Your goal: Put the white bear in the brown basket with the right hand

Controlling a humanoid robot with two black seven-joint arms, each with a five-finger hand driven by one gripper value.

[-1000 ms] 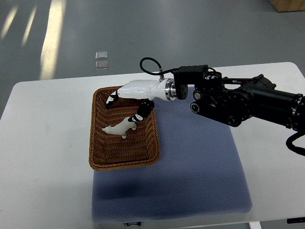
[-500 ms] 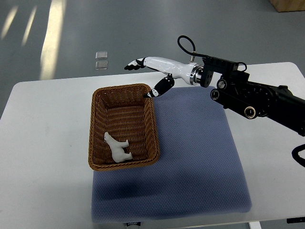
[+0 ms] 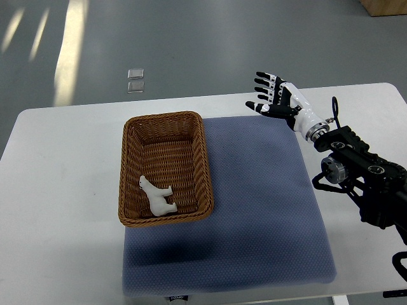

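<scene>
The white bear [image 3: 158, 197] lies on its side inside the brown wicker basket [image 3: 130, 152], near the basket's front edge. My right hand [image 3: 271, 96] is well away from it, over the far right corner of the blue mat, fingers spread and holding nothing. Its black arm [image 3: 362, 184] runs in from the right edge. The left arm does not show.
A blue mat [image 3: 254, 210] covers the middle of the white table [image 3: 57, 190], and the basket's right side rests on it. Two small clear squares [image 3: 135, 79] lie on the grey floor beyond the table.
Several seconds ago the right hand held the bear over the basket. It let go, the bear dropped to the basket's front, and the hand drew back to the right.
</scene>
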